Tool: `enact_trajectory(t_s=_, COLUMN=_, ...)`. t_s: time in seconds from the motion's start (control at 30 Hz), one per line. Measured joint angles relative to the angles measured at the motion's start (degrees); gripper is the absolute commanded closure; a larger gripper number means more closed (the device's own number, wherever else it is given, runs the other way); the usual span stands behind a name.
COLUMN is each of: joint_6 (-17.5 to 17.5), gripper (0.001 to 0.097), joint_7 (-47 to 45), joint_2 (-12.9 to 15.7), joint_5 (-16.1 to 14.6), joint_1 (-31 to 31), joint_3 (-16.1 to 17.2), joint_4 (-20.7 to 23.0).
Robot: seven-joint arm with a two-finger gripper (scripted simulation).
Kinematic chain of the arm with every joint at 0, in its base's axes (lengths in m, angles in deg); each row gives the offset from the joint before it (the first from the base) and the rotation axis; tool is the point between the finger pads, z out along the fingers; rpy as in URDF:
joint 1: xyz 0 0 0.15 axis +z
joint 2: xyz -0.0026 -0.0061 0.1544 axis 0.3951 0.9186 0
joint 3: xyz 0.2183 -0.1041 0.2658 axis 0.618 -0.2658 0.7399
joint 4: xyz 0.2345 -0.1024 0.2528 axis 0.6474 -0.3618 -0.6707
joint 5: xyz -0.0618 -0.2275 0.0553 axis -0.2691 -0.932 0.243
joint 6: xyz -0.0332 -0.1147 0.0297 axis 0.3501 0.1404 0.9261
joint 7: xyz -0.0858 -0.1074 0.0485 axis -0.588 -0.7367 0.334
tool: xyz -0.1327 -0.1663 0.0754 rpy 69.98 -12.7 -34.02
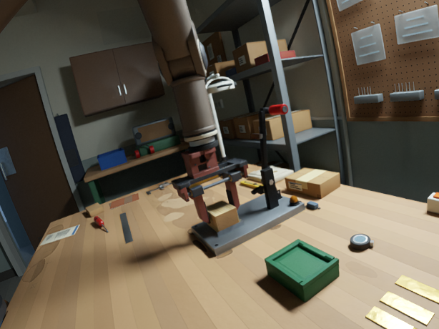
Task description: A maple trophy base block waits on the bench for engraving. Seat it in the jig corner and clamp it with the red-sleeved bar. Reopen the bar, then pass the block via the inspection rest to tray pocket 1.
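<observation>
The maple block (223, 215) sits on the near end of the grey jig plate (247, 222), and my open gripper (217, 206) stands straight over it with a red finger down on either side of the block. The clamp bar (265, 143) stands upright on its post at the plate's far end. Its red sleeve (278, 109) is at the top, well above the block. A green tray (302, 268) with a square pocket lies on the bench in front of the jig, apart from it.
A metal shelf rack (279, 82) with cardboard boxes stands behind the bench. A cardboard box (312, 182) lies right of the clamp post. A round tape measure (361, 241), brass plates (407, 307), a red screwdriver (99, 223) and a steel ruler (125, 227) lie scattered on the bench.
</observation>
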Motion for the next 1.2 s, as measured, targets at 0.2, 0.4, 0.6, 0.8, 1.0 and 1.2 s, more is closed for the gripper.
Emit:
enact_trajectory(t_s=0.2, joint_6=0.0, gripper=0.0231, joint_7=0.0, joint_2=0.0, joint_5=0.0, joint_1=0.0, joint_3=0.0, joint_4=0.0)
enact_trajectory(t_s=0.4, joint_6=0.0, gripper=0.0281, joint_7=0.0, joint_2=0.0, joint_5=0.0, joint_1=0.0, joint_3=0.0, joint_4=0.0)
enact_trajectory(t_s=0.6, joint_6=0.0, gripper=0.0401, joint_7=0.0, joint_2=0.0, joint_5=0.0, joint_1=0.0, joint_3=0.0, joint_4=0.0)
enact_trajectory(t_s=0.8, joint_6=0.0, gripper=0.0521, joint_7=0.0, joint_2=0.0, joint_5=0.0, joint_1=0.0, joint_3=0.0, joint_4=0.0)
enact_trajectory(t_s=1.0, joint_6=0.0, gripper=0.0641, joint_7=0.0, joint_2=0.0, joint_5=0.0, joint_1=0.0, joint_3=0.0, joint_4=0.0)
enact_trajectory(t_s=1.2, joint_6=0.0, gripper=0.0761, joint_7=0.0, joint_2=0.0, joint_5=0.0, joint_1=0.0, joint_3=0.0, joint_4=0.0)
